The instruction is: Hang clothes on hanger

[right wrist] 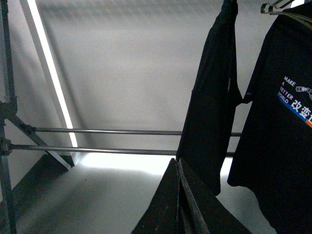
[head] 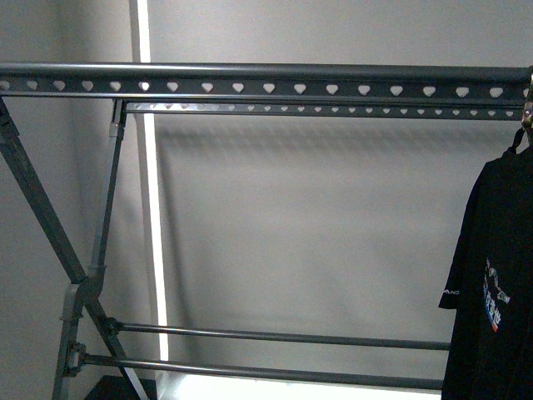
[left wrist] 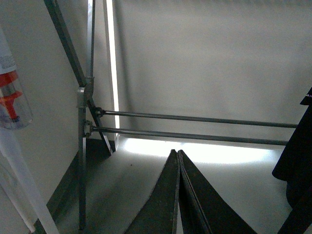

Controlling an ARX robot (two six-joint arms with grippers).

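Observation:
The grey metal rack's top rail (head: 266,86) with heart-shaped holes runs across the front view; its lower bars (head: 283,337) run below. A black T-shirt (head: 491,292) hangs from the rail's right end on a small clothes hanger. In the right wrist view two black T-shirts hang, one edge-on (right wrist: 209,97) and one with white "MAKE A BETTER WORLD" print (right wrist: 280,126). My left gripper (left wrist: 176,152) is shut and empty, low in front of the lower bars (left wrist: 195,119). My right gripper (right wrist: 176,161) is shut and empty, in front of the lower left edge of the edge-on shirt. Neither arm shows in the front view.
The rack's diagonal left legs (head: 50,242) stand at the left. A bright vertical light strip (head: 154,217) runs down the grey wall behind. A clear bottle with a red part (left wrist: 10,92) shows at the edge of the left wrist view. A shirt edge (left wrist: 297,161) hangs there too.

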